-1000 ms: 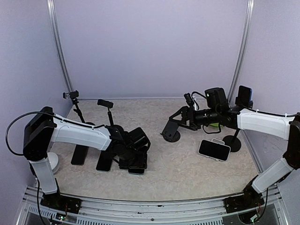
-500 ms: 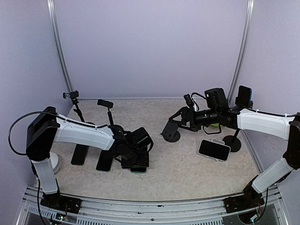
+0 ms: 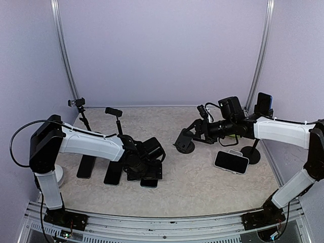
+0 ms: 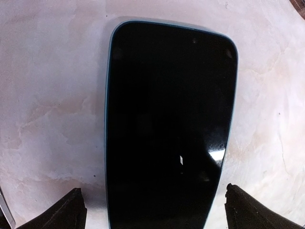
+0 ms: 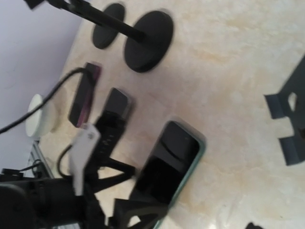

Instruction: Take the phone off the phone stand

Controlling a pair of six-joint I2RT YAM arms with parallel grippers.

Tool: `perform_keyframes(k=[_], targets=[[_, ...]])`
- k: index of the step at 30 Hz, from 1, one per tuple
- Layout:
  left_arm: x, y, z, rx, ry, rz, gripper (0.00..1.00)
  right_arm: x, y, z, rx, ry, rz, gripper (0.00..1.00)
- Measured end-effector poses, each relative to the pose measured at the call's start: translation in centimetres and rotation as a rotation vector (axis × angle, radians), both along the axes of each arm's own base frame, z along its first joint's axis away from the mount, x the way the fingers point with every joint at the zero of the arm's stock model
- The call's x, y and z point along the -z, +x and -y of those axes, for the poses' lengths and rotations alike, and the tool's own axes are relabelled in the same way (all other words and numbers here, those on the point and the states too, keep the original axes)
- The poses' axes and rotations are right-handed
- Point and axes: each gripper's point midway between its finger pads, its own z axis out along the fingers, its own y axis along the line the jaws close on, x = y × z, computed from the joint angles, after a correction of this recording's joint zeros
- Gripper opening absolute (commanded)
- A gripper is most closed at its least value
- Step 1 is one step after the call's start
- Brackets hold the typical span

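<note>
Phone (image 4: 169, 124): flat, screen up, on surface (image 4: 47, 71), well left of phone stand (image 3: 184, 143). Judged rigid, slippery, breakable; take by long edges. Left tool (image 4: 162, 210): spread wide astride it, gripping nothing. Right tool (image 3: 195, 133): open, above the surface.

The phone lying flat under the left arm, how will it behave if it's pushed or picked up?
The phone looks like a rigid slab lying flat on the table, so a push should slide it, not tip or roll it. Its glossy screen faces up and is probably slippery. Lying flush, its edges may be hard to grip.
</note>
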Motion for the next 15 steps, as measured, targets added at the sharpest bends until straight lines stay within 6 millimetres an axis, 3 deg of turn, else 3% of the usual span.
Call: perform_keyframes(k=[4, 7, 15], targets=[[-0.2, 0.1, -0.2, 0.008, 0.014, 0.012, 0.99, 1.2, 0.7, 0.3, 0.011, -0.049, -0.010, 0.75], [-1.8, 0.8, 0.4, 0.024, 0.009, 0.056, 0.99, 2.1, 1.7, 1.0, 0.037, -0.084, -0.015, 0.71], [-10.6, 2.4, 3.1, 0.075, -0.136, 0.245, 0.99, 4.6, 4.2, 2.2, 0.061, -0.126, -0.037, 0.60]])
